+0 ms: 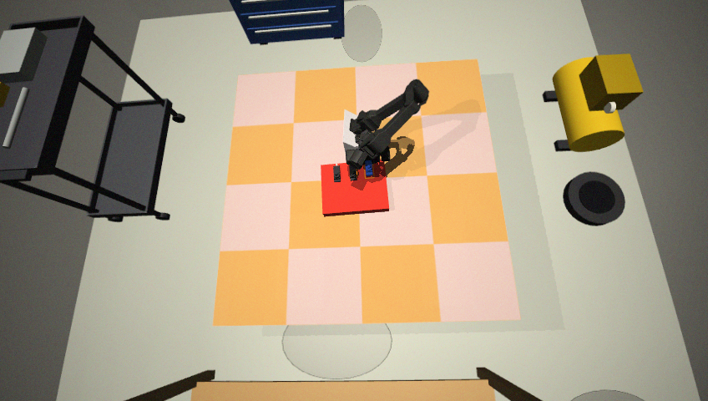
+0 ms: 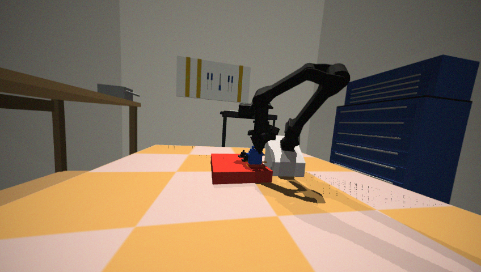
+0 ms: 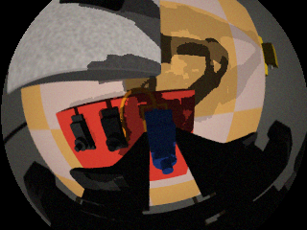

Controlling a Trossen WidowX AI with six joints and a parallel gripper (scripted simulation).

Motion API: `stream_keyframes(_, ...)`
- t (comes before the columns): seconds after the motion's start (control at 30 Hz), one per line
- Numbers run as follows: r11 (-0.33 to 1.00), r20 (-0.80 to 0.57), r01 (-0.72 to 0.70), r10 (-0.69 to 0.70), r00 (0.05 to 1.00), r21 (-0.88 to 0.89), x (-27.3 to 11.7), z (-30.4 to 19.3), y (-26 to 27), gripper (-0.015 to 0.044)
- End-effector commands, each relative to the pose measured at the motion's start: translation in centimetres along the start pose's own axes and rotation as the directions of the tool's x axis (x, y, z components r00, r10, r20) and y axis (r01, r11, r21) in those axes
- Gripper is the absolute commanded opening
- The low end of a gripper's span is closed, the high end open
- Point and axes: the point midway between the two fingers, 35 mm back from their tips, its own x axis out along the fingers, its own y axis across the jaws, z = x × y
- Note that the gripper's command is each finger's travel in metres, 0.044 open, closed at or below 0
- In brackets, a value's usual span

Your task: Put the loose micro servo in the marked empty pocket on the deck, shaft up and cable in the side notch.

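Note:
My gripper [image 2: 258,150] [image 3: 160,133] points down and is shut on the blue micro servo [image 1: 369,169] [image 2: 254,157] [image 3: 160,129]. The servo is upright, shaft end up, just above the red deck [image 1: 355,197] [image 2: 232,177] [image 3: 96,159], with its ears above the deck surface. It is over the marked pocket and covers most of it; part of the orange outline [image 3: 145,111] shows past its far end. The thin orange cable [image 3: 123,109] loops out beside the servo toward the base side. The pocket's inside and notch are hidden, so the servo's exact alignment cannot be told.
Two black servos [image 1: 336,173] [image 3: 81,132] sit in the deck in a row to the left of the blue one, the nearer one close to my left finger. The arm's light grey base [image 2: 286,163] [image 3: 86,48] stands right behind the deck. The deck lies on a checkered table top [image 1: 322,283].

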Motion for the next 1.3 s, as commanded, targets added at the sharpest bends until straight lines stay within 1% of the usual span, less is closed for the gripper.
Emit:
stream_keyframes(0.0, 1.000, -0.004, 0.002, -0.002, 1.000, 0.003, 0.1, -0.1, 0.0, 0.0000)
stream_keyframes(1.27, 1.000, -0.004, 0.004, -0.004, 1.000, 0.003, 3.9, -0.1, -0.1, 0.0000)
